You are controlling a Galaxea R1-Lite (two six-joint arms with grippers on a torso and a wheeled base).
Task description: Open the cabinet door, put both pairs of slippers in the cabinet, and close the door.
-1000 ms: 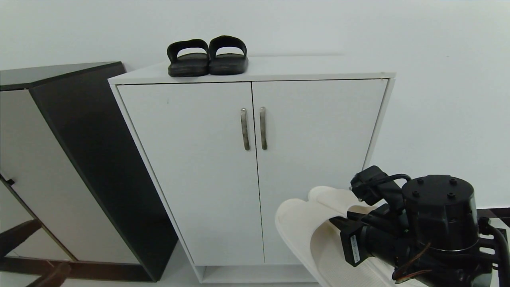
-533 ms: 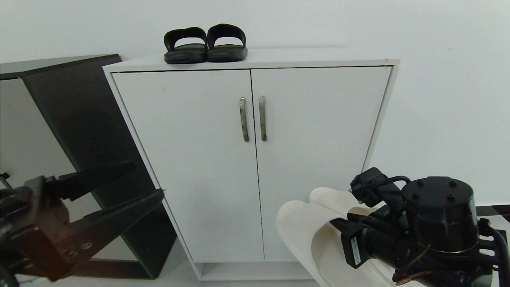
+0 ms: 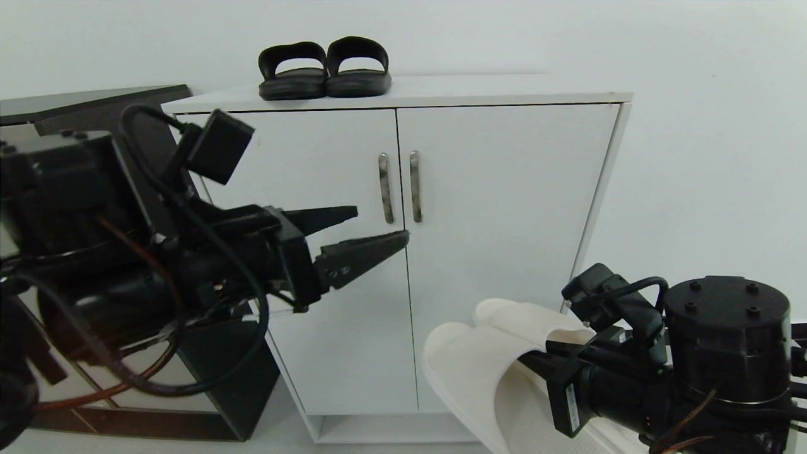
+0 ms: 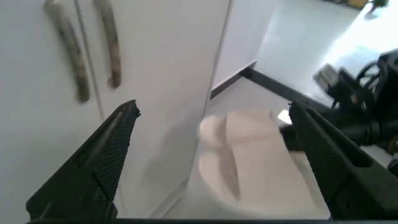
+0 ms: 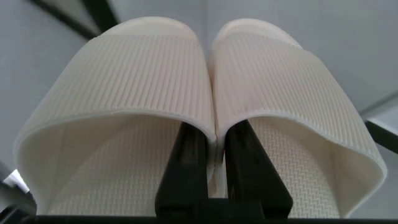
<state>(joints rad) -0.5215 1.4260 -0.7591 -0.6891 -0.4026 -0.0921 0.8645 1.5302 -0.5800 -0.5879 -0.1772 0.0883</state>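
The right gripper [image 5: 214, 149] has its fingers [image 5: 186, 168] set narrow, one under each strap, pinching together the touching inner strap sides of the white slippers [image 5: 199, 93]. The pair sits side by side, toes pointing away from the wrist, held in the air low before the right door [image 3: 504, 202] of the white cabinet [image 3: 605, 189].

The left gripper [image 3: 381, 222] has its fingers [image 3: 365, 246] spread wide with nothing between them. It hangs in front of the left door [image 3: 302, 176], its tips just short of the two metal handles [image 3: 384, 188] where the doors meet. Both doors are closed.

The black slippers [image 3: 325, 69] stand side by side on the cabinet top, near its front edge and toward the left corner. A dark cabinet [image 3: 233, 378] stands just beside the white one on its left.
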